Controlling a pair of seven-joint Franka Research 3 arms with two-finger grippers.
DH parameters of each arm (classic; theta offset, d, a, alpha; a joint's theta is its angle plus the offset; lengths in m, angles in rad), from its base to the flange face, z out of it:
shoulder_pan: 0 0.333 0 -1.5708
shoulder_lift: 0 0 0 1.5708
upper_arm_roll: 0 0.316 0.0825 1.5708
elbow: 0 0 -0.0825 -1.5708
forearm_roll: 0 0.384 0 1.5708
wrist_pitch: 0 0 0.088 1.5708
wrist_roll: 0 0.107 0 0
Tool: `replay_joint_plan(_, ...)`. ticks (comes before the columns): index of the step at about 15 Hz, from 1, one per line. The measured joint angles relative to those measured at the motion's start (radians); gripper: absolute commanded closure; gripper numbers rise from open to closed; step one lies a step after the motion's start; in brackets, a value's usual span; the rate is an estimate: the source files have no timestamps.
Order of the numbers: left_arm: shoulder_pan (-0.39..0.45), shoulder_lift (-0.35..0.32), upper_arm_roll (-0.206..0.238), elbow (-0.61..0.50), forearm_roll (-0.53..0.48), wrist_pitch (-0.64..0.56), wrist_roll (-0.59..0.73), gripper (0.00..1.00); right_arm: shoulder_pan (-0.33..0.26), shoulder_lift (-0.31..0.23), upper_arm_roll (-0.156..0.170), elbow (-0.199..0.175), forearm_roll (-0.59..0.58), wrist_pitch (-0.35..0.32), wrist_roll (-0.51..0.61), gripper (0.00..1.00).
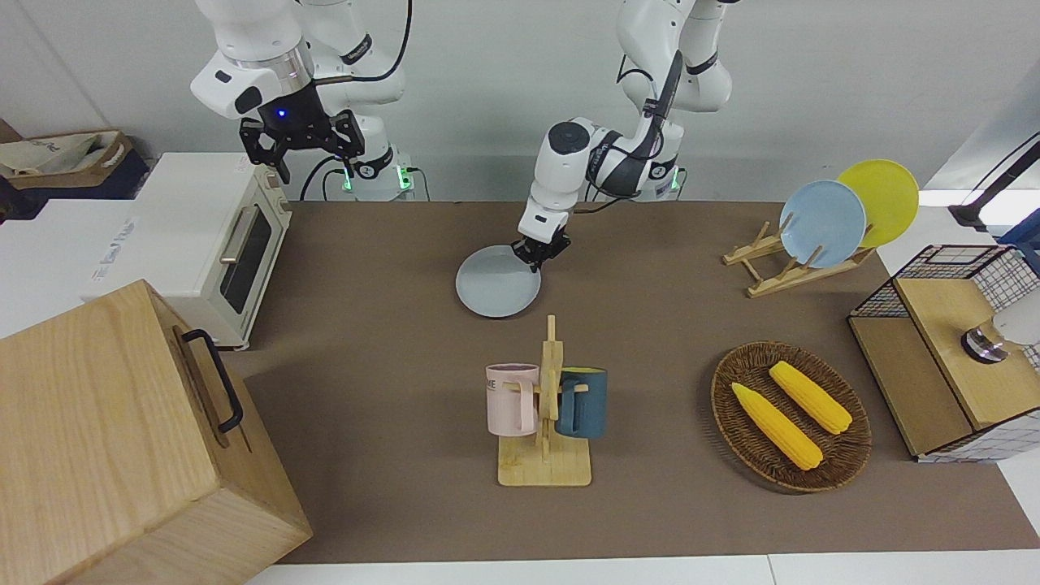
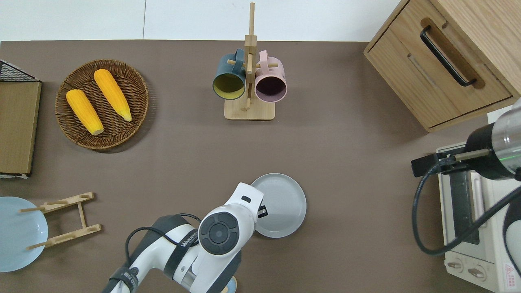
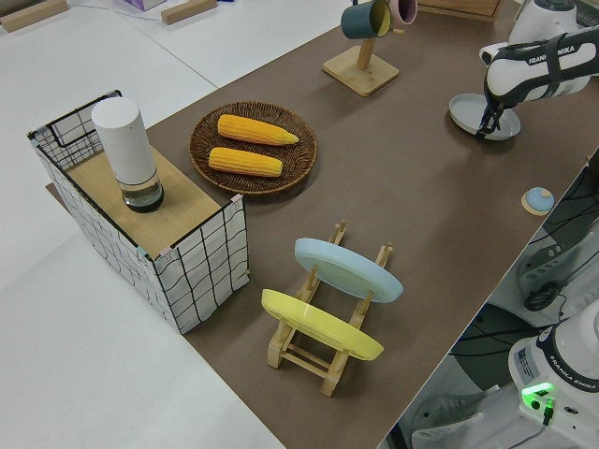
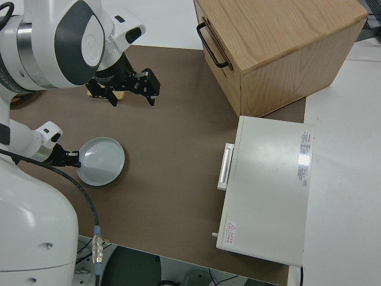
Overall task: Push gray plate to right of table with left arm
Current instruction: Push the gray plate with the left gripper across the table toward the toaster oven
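The gray plate [image 1: 497, 291] [image 2: 281, 205] lies flat on the brown table [image 1: 390, 341], near the middle and nearer to the robots than the mug rack. It also shows in the left side view [image 3: 482, 112] and the right side view [image 4: 102, 161]. My left gripper [image 1: 536, 250] [image 2: 262, 211] [image 3: 484, 129] [image 4: 70, 158] is down at table height, closed on the plate's rim on the side toward the left arm's end. My right gripper [image 1: 301, 138] [image 4: 126, 88] is parked, open and empty.
A wooden mug rack [image 1: 544, 406] holds a pink and a blue mug. A corn basket [image 1: 790, 414], a plate rack [image 1: 780, 268] with a sky-blue and a yellow plate, and a wire crate [image 1: 951, 349] are toward the left arm's end. A toaster oven [image 1: 219, 236] and a wooden cabinet [image 1: 122, 439] are toward the right arm's end.
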Motion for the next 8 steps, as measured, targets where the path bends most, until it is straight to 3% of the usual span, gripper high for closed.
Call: replay_joint_plan(8,-0.141,0.219,-0.004,0.234,0.233,0.009,-0.363,1.00,0.000,0.000,0.000,0.000,0.000,0.000,0.000,0.017)
